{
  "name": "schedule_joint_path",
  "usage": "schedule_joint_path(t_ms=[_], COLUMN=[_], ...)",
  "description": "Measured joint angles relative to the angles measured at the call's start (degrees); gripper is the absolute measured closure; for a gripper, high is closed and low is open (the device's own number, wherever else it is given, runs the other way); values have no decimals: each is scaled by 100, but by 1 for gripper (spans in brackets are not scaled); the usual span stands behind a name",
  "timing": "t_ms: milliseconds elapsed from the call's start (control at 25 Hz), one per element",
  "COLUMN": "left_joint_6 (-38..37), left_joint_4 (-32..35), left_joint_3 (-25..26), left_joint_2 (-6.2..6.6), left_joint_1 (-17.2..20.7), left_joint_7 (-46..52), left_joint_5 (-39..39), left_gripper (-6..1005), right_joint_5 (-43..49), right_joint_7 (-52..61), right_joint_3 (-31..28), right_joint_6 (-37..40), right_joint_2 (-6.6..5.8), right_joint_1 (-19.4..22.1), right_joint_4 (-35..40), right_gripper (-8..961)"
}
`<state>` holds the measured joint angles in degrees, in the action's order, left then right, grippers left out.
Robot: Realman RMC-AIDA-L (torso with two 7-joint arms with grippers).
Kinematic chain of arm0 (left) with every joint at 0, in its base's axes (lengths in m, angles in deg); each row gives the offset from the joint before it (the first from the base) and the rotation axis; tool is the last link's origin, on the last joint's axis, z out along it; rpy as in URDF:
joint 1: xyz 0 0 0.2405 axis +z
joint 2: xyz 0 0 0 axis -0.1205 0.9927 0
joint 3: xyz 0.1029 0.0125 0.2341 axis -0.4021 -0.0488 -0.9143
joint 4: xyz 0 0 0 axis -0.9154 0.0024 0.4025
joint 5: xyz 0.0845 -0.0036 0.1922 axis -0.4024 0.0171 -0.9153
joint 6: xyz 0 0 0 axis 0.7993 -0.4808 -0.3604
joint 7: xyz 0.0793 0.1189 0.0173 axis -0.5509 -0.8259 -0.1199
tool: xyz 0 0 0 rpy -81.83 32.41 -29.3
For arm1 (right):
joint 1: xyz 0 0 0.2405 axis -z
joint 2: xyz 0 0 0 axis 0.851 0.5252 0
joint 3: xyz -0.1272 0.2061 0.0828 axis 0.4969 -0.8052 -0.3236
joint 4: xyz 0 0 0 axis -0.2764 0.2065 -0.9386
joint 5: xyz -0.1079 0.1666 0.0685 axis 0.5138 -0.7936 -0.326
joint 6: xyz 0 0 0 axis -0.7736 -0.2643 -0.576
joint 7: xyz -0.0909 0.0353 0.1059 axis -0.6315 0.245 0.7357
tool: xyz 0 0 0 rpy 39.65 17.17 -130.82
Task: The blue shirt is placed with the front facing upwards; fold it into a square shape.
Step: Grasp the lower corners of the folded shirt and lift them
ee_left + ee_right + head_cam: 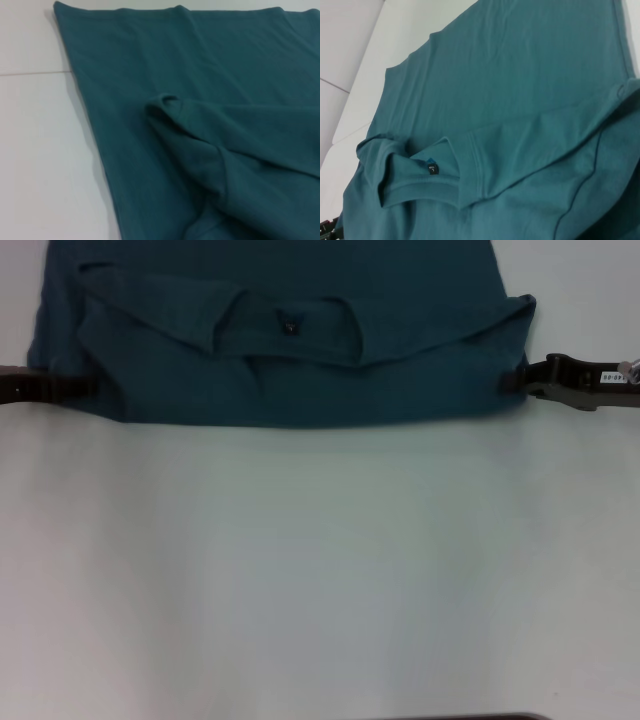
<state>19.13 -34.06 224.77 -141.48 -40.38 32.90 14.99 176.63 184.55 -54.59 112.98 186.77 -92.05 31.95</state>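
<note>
The blue shirt [300,380] lies across the far part of the white table [320,570], plain teal side up, with a layer folded over so the neckline and its small dark neck label [288,327] show. My left gripper [88,386] reaches in at the shirt's left edge, touching the cloth. My right gripper [508,380] meets the shirt's right edge at the same height. The left wrist view shows the shirt [200,75] with a raised fold near the camera. In the right wrist view the shirt [520,75] fills the picture, with the neck label [433,167] at the folded collar.
Bare white table surface stretches from the shirt's near edge toward me. A dark strip [460,717] shows at the bottom edge of the head view. A thin seam [35,74] crosses the table beside the shirt in the left wrist view.
</note>
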Motion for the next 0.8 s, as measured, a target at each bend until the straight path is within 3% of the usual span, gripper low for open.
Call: schedule_joint_path(t_ms=[760,800], left_joint_6=[113,113], left_joint_4=[-80,-82], left_joint_3=[4,7], left_joint_2=[-36,-36], left_joint_1=[-19,-19], left_joint_7=[-8,-5], left_joint_5=[-12,-11], left_gripper=[298,336], right_joint_5=[-2,-2], right_joint_7=[3,3], right_joint_3=[0,0], right_joint_6=[-6,-6], right_joint_2=[0,0], right_joint_1=[-6,-4], right_joint_4=[17,18], right_gripper=[862,862])
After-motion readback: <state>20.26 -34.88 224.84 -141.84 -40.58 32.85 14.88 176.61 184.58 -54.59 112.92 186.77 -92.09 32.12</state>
